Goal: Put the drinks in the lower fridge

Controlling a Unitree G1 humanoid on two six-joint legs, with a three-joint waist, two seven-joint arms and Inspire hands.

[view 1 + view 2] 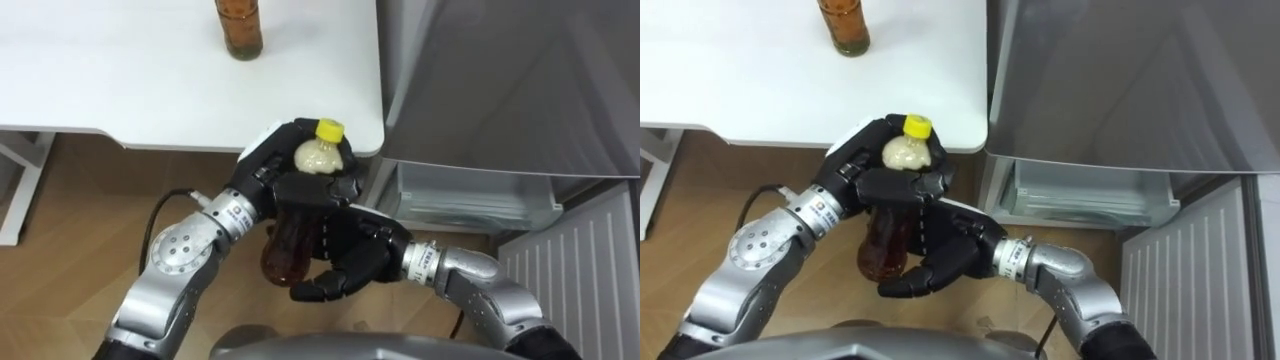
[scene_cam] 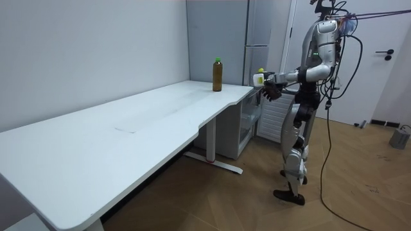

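Left robot hand (image 1: pixel 264 166) clasps the bottle, right robot hand (image 1: pixel 350 260) open beside it (image 1: pixel 319 156), just off the table corner (image 1: pixel 345 112).

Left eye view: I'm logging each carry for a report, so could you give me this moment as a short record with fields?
held item: yellow-capped bottle, upright, dark drink in its lower part
left hand: curled round the bottle's upper part
right hand: open beside the bottle's lower part
position: just off the table corner, beside the fridge
lower fridge door: open
waiting item: second bottle, standing on the table
robot: stands at the table's end, facing the fridge
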